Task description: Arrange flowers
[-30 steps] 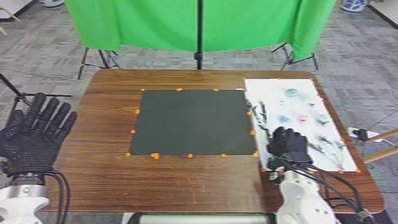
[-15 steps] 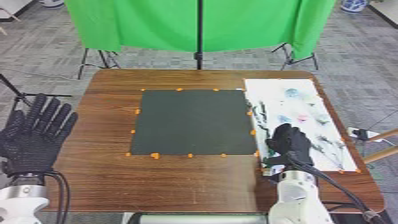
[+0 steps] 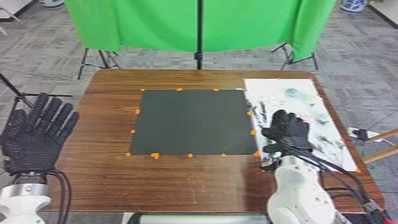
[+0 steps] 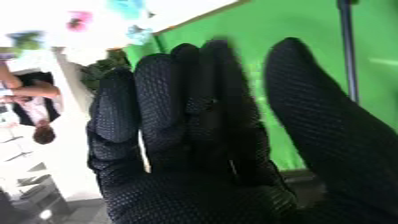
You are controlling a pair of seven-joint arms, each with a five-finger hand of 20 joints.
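Now the middle of the table (image 3: 178, 185) is being taken up by the mat (image 3: 191, 122), its edges being dotted with tape pieces (image 3: 155, 156); just to its right, flowers (image 3: 293, 93) are being borne by the sheet (image 3: 262, 86); and behind the table, the curtain (image 3: 151, 25) is being fronted by a pole (image 3: 200, 30).

Pale-blue flwr (image 3: 292, 92) lies nr white sheet's (image 3: 265, 86) far end; pink flwr (image 4: 80, 19) blurred.

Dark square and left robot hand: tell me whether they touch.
Apart. The head view shows a strip of brown tabletop between the left robot hand and the dark square.
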